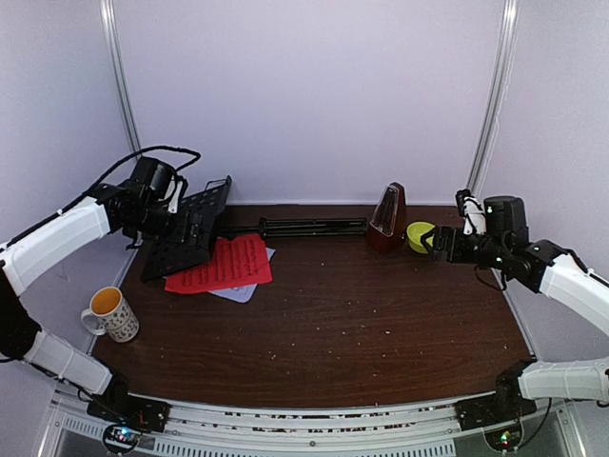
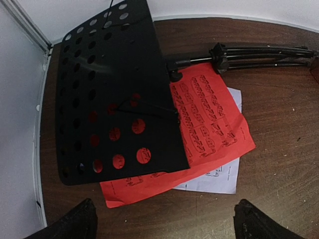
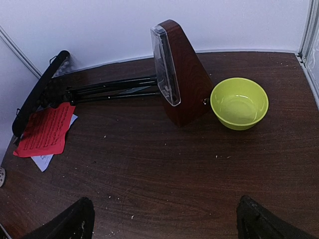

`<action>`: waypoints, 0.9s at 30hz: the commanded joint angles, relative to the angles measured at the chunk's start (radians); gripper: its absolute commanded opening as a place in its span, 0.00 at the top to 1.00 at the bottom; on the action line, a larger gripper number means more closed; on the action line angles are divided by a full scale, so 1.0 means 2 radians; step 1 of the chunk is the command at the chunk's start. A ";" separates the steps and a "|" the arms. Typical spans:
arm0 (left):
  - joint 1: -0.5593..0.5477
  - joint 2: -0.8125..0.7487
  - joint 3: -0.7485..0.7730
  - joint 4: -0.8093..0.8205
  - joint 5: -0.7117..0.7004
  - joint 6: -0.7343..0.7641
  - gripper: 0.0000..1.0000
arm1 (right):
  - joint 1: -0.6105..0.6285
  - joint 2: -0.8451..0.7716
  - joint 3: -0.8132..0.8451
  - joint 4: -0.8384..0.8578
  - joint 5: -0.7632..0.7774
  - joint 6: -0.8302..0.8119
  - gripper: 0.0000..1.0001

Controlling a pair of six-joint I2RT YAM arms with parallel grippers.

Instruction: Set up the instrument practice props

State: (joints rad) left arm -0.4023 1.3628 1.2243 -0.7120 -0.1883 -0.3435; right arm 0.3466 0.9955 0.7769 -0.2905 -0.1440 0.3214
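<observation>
The black perforated music stand lies flat at the back left, its desk (image 1: 190,233) (image 2: 112,94) partly over the red sheet (image 1: 224,265) (image 2: 209,119). Its folded tripod legs (image 1: 314,227) (image 2: 264,55) stretch right along the back wall. The white sheet (image 1: 243,290) (image 2: 219,174) pokes out under the red one. The brown pyramid metronome (image 1: 387,219) (image 3: 182,74) stands upright at the back right. My left gripper (image 1: 181,211) (image 2: 164,224) is open and empty above the stand's desk and sheets. My right gripper (image 1: 440,243) (image 3: 164,221) is open and empty, right of the metronome.
A yellow-green bowl (image 1: 419,235) (image 3: 239,102) sits just right of the metronome, almost touching it. A patterned white mug (image 1: 112,314) stands at the left near edge. The back wall and metal frame posts close in the table (image 1: 333,324).
</observation>
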 commanded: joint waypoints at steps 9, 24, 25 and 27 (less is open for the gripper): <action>0.000 0.168 0.217 0.001 0.055 0.014 0.02 | -0.006 -0.039 -0.003 0.031 -0.012 0.002 0.00; 0.067 0.328 0.357 0.009 0.136 -0.041 0.13 | -0.008 -0.112 -0.007 0.000 -0.011 -0.007 0.00; 0.070 0.335 0.359 0.010 0.135 -0.042 0.14 | -0.008 -0.113 -0.008 -0.001 -0.013 -0.006 0.00; 0.075 0.349 0.365 0.009 0.136 -0.043 0.16 | -0.008 -0.116 -0.009 0.000 -0.014 -0.005 0.00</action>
State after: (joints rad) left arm -0.2810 2.0201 1.9095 -0.7101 0.0589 -0.4004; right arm 0.3397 0.7845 0.7712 -0.2829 -0.1646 0.3145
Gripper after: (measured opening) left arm 0.860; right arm 0.999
